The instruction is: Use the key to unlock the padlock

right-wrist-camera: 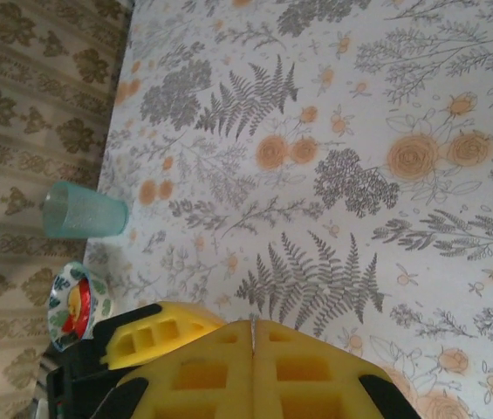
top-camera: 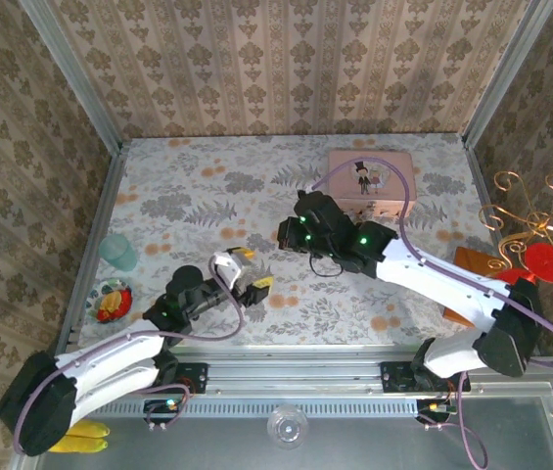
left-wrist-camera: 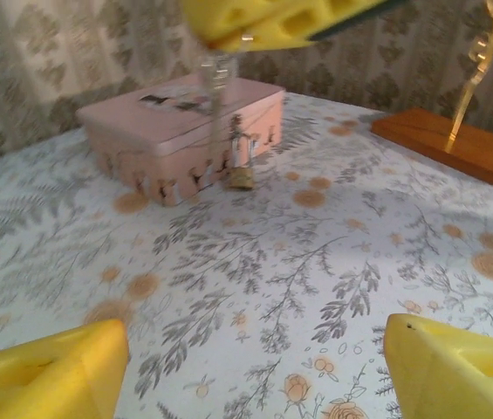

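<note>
Left gripper (left-wrist-camera: pixel 255 349): well above the desk (left-wrist-camera: pixel 333 262), jaws apart with nothing between them. Its yellow pads (left-wrist-camera: pixel 45 371) sit in the two bottom corners of the left wrist view. From above, we see it near the front middle of the desk, pointing toward the far right.

Right gripper (right-wrist-camera: pixel 253 325): jaws pressed flat together, with a thin metal sliver showing at the seam. In the left wrist view it hangs at the top edge, and the key (left-wrist-camera: pixel 215 74) dangles below it, blurred and silvery. We read that as jaws clamped on the key.

The padlock (left-wrist-camera: pixel 241 177) is against the front wall of the pink tin (left-wrist-camera: pixel 167 131), at the clasp, with the brass body down and the shackle up. We can't tell whether the body touches the desk. In that view the key hangs above and slightly left of the padlock; we can't judge the gap in depth.

The tin sits toward the back and somewhat right of centre on the desk, with the right arm reaching past its front.

Also on the desk:
- a teal cup (right-wrist-camera: pixel 80 212) and a small bowl (right-wrist-camera: pixel 76 305) with something red in it, by the left wall
- a wooden base (left-wrist-camera: pixel 455 144) carrying a gold wire stand, right of the tin
</note>
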